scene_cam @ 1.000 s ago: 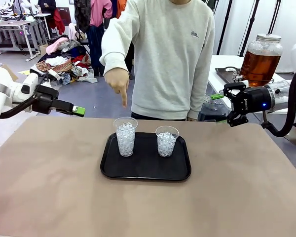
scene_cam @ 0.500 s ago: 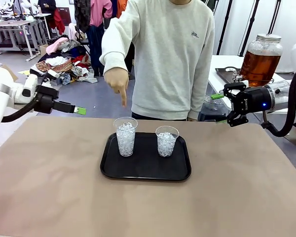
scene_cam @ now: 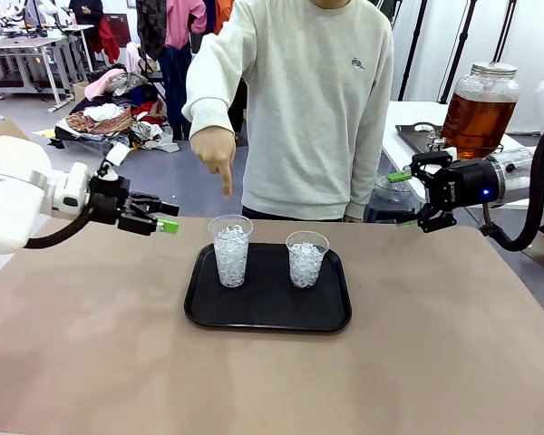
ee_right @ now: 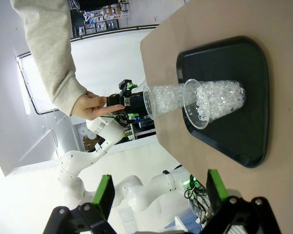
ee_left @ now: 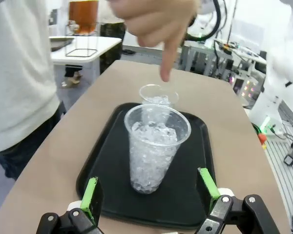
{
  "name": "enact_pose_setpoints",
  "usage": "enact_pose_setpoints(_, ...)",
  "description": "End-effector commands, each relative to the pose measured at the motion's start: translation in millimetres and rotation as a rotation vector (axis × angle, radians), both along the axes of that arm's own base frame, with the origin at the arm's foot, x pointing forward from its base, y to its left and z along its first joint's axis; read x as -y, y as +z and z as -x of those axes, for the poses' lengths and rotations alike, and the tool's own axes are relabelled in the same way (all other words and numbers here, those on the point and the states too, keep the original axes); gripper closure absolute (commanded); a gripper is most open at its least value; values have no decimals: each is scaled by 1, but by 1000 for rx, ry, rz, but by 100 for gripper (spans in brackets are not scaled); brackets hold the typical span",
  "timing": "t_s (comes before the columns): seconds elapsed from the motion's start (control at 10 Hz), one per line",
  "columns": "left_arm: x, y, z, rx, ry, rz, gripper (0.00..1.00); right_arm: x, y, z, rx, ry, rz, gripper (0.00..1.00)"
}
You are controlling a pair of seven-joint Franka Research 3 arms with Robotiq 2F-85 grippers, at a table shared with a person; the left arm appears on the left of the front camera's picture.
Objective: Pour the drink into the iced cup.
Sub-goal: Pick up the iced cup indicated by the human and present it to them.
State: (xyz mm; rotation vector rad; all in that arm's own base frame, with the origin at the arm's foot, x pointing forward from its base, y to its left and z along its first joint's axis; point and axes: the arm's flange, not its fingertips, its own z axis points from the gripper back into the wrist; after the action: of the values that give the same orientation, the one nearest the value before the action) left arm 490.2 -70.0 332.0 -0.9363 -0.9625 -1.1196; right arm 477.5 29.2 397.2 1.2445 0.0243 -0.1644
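A: Where is the drink [scene_cam: 476,122] sitting?
B: It is filling a glass jar [scene_cam: 481,86] that is standing upright with its lid on top and its long axis vertical. The jar is resting on a white side table [scene_cam: 403,113] beyond the bench's [scene_cam: 91,344] far right corner.
A: And the cups?
B: Two clear cups packed with ice are standing mouth-up on a black tray [scene_cam: 199,313], which is lying at the bench's middle, nearer the far edge. The person's hand [scene_cam: 216,149] is pointing one finger straight down over the left iced cup [scene_cam: 230,252]. The other cup [scene_cam: 306,260] is standing just beside it, not touching.
A: What is the left hand [scene_cam: 168,217] doing?
B: It is hovering above the bench near the far edge, just left of the tray. Its fingers are gaping wide and holding nothing, and they are aiming level at the left iced cup. In its wrist view that cup is lining up between the green pads [ee_left: 91,187].
A: The right hand [scene_cam: 402,199]?
B: It is hanging past the far right corner with its jaws spread fully, gripping nothing. Its fingers are pointing along the far edge toward the person, and the jar is standing behind it.
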Motion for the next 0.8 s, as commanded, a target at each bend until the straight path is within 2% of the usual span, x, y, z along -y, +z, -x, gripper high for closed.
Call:
enact_pose_setpoints(0.0,7,-14,3,43,-87,-2,0,-1,1,0,2,1,-1,0)
enact_pose_setpoints(0.3,16,-24,6,60,-134,-20,0,-1,1,0,2,1,-1,0)
enact_pose_setpoints(0.4,17,-20,5,34,-90,-12,0,-1,1,0,2,1,-1,0)
enact_pose_setpoints(0.7,17,-20,5,34,-90,-12,0,-1,1,0,2,1,-1,0)
